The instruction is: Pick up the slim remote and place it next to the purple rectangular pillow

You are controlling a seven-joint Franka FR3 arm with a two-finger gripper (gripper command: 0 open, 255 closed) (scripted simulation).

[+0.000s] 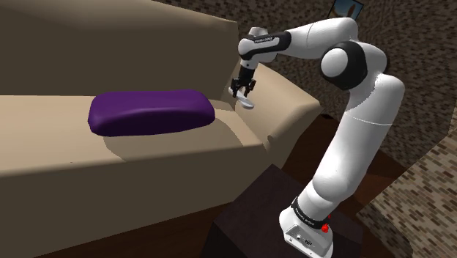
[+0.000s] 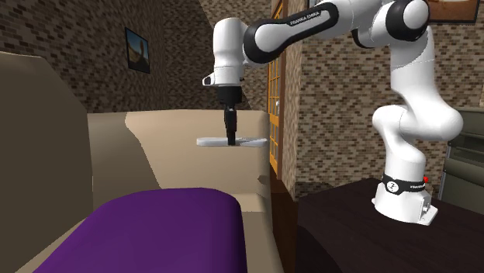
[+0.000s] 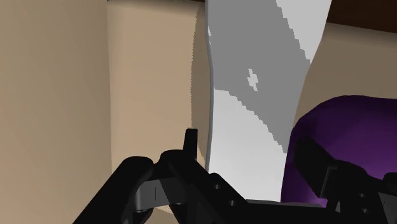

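A slim grey-white remote lies level between the fingers of my black gripper, which is shut on its middle. In the shoulder view the gripper holds the remote over the beige sofa's seat, beside the armrest, just past the pillow's near end. The purple rectangular pillow lies flat on the seat. In the wrist view the remote runs out from between the fingertips, and the pillow shows beside it. I cannot tell whether the remote touches the armrest.
The sofa's tall backrest rises behind the pillow. A dark stand carries the arm's base close to the armrest. Brick walls surround the spot, with a wooden-framed door and a picture beyond the sofa.
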